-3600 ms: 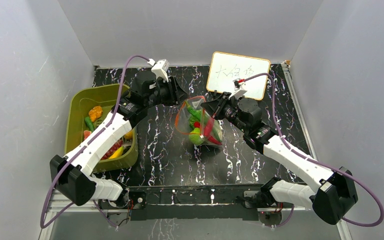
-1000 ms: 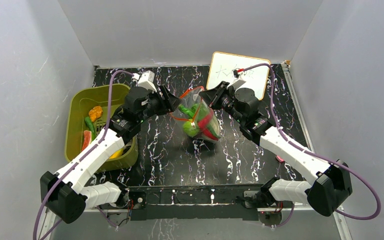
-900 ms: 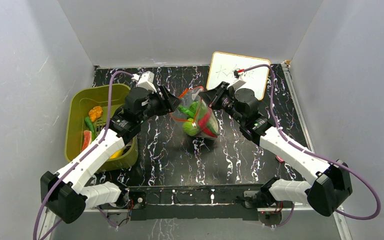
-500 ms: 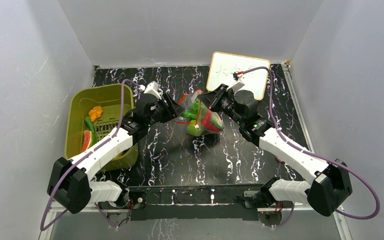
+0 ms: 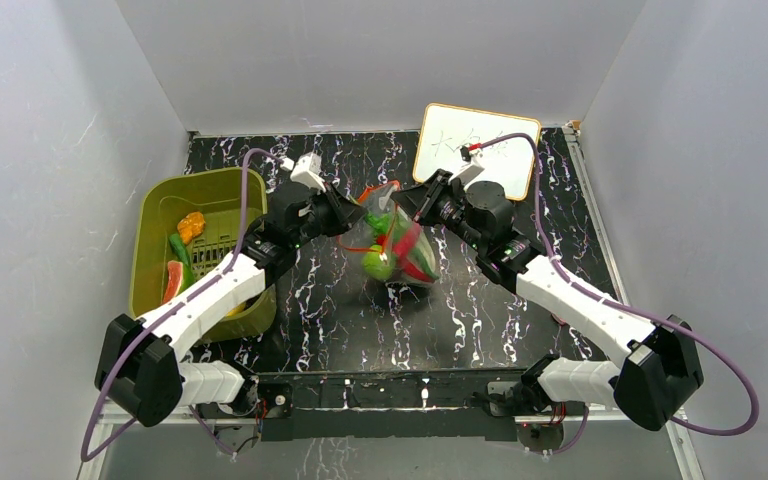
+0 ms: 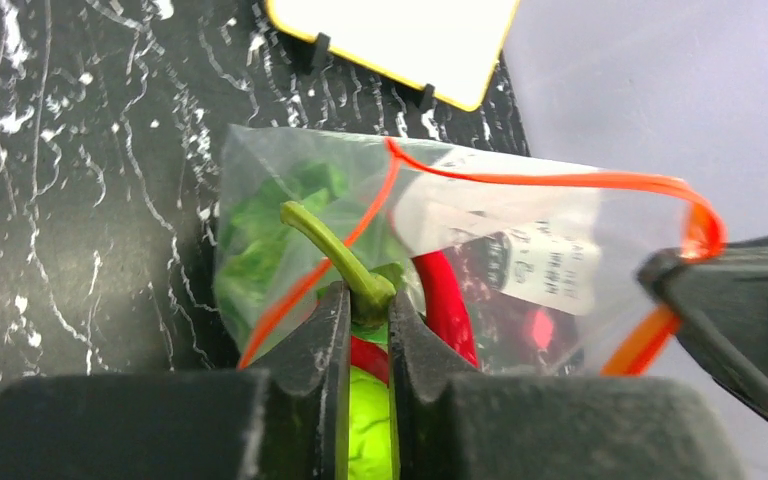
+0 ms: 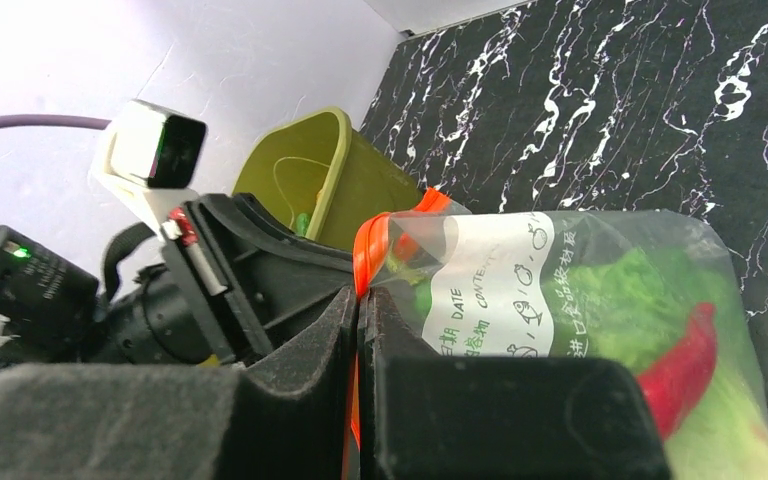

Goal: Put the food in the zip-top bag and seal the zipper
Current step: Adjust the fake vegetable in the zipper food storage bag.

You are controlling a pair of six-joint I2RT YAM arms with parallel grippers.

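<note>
The zip-top bag (image 5: 402,248) stands mid-table, mouth held open, with cabbage and green and red pieces inside. My left gripper (image 5: 348,214) is shut on the green stem (image 6: 326,241) of a red pepper, held at the bag's mouth; a light green piece shows below between its fingers. The zipper (image 6: 560,180) loops round the open mouth. My right gripper (image 5: 416,206) is shut on the zipper strip (image 7: 371,245) at the mouth's far corner and holds the bag (image 7: 570,290) up. A red pepper (image 7: 682,358) lies inside.
The olive-green basket (image 5: 156,215) stands at the left with an orange piece (image 5: 191,225), a green piece (image 5: 178,247) and a watermelon slice (image 5: 172,279). A yellow-framed whiteboard (image 5: 478,150) leans at the back right. Grey walls close three sides.
My left gripper has moved down at the bag's mouth, with the pepper in it. The right gripper has kept its hold on the zipper; the bag has shifted slightly.
</note>
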